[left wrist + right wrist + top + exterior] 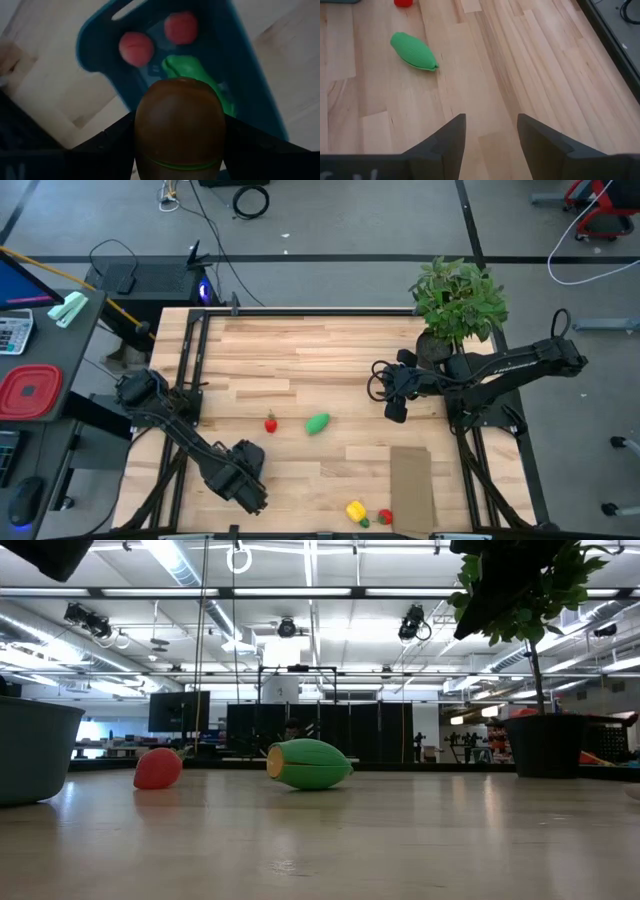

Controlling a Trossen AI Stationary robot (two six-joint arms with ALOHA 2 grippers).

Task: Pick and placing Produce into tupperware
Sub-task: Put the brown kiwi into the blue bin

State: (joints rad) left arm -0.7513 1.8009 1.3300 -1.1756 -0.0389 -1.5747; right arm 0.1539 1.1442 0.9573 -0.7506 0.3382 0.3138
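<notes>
Clamping the brown fruit, left hand hovers over tupperware, hidden overhead

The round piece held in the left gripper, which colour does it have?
Brown, with a thin green line near its base; the round piece shows best in the left wrist view, above the tupperware.

Grey floor; bright ceiling strip lights.

A leafy potted plant stands at the table's far right corner; a flat cardboard rectangle lies near its front edge
</notes>
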